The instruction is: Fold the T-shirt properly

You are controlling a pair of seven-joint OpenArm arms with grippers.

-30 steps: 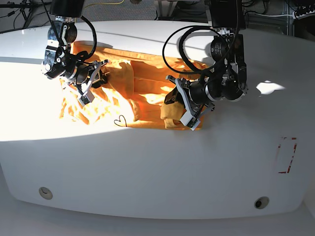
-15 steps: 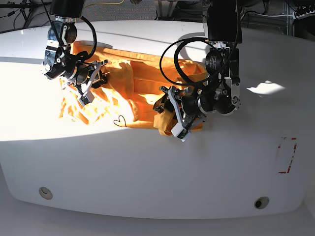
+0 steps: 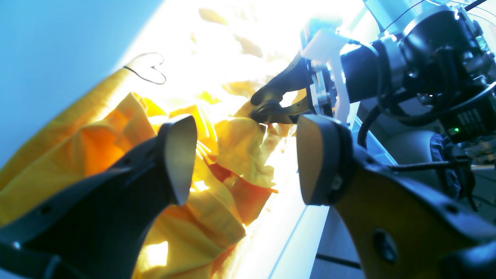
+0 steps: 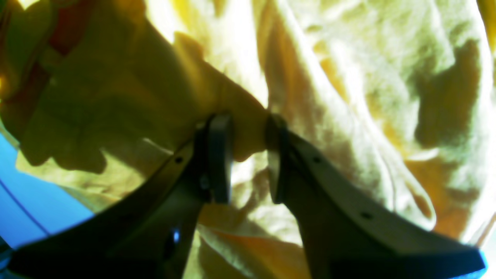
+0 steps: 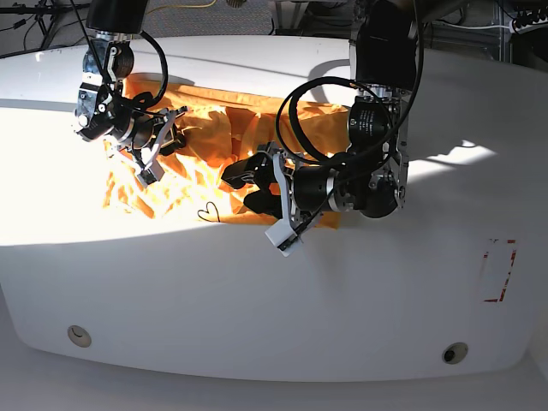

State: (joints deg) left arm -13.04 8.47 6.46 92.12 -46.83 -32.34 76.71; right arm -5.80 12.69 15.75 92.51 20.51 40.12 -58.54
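I am seeing the left tool (image 5: 244,190) gaping wide, holding nothing; the right tool (image 4: 248,155) is pinching a T-shirt (image 5: 205,163) fold at 9 o'clock.

left gripper (image 3: 240,155) jaws wide apart, right gripper (image 4: 248,155) jaws narrowly pinched

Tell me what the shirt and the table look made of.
Shirt: soft woven or knit cloth, likely cotton, matte orange-yellow; it crumples into loose folds and shows a fuzzy weave in the right wrist view. Table: hard, smooth white top, perhaps plastic or painted board; slightly glossy, since sunlight glares off it.
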